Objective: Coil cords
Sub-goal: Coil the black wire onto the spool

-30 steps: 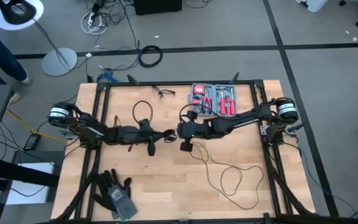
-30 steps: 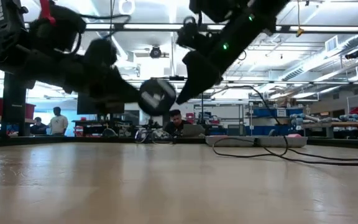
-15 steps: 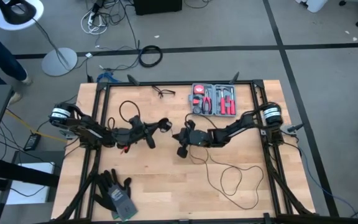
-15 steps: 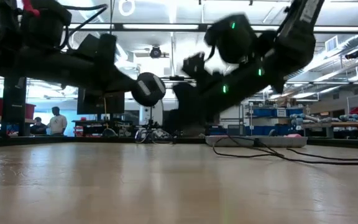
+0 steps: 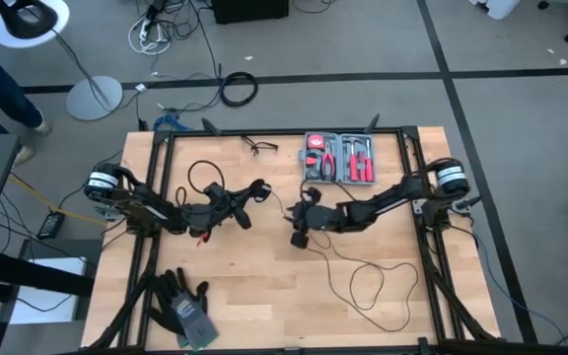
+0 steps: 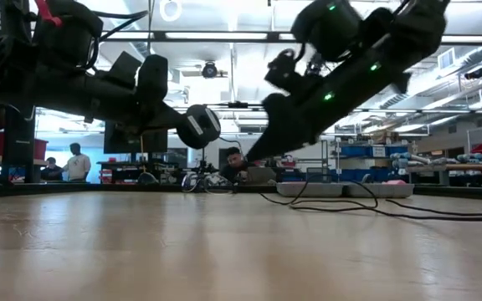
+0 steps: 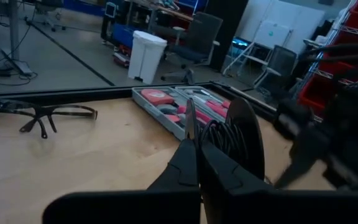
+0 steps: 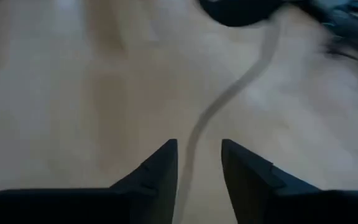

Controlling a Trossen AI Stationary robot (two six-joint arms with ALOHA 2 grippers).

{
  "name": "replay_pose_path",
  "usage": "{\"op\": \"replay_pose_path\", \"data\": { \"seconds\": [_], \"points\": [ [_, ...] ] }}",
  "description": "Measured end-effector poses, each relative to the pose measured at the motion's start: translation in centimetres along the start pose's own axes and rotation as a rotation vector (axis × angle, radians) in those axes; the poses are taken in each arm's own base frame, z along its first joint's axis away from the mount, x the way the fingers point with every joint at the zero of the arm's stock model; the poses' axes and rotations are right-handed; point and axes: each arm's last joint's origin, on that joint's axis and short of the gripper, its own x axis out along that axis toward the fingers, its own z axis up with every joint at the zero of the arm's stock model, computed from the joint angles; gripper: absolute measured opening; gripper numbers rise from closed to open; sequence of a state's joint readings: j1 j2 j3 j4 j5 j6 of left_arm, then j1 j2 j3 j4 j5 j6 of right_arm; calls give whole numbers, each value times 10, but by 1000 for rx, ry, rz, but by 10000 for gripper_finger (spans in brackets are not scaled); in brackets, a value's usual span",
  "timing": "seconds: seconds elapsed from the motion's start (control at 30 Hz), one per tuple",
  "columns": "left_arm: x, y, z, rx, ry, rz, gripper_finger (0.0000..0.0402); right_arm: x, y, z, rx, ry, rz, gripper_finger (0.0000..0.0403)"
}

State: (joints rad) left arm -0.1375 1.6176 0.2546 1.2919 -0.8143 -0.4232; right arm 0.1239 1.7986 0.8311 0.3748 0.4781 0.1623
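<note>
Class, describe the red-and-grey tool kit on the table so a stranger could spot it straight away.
Start with the wooden table seen from above and go to its far edge, right of centre. There lies the open tool kit, a flat grey case. Its red-handled tools set it apart from the black glasses to its left.

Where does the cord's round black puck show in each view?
High view: puck left of table centre, by the left tool.
Low view: puck upper middle, hanging above the table.
Left wrist view: puck edge-on, just past the shut fingers.
Right wrist view: perhaps the dark blur at the top edge; cannot tell.
Shared landmark: the thin cord.
</note>
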Motion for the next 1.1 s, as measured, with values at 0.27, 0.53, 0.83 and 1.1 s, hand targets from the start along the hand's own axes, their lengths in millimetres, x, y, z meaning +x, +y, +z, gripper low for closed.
{"op": "replay_pose_path", "data": {
  "seconds": [0.27,0.53,0.83,1.1],
  "points": [
    [0,0,1,-3,-3,-3,0,-45,-23,-11,109,-55,-72,132],
    [0,-1,2,35,-14,-6,0,-42,-14,-41,353,-105,-17,132],
    [4,-7,6,66,-46,15,0,-8,10,-38,203,-111,-15,130],
    [4,-6,6,71,-44,25,0,5,18,-32,152,-126,-69,119]
  ]
}}
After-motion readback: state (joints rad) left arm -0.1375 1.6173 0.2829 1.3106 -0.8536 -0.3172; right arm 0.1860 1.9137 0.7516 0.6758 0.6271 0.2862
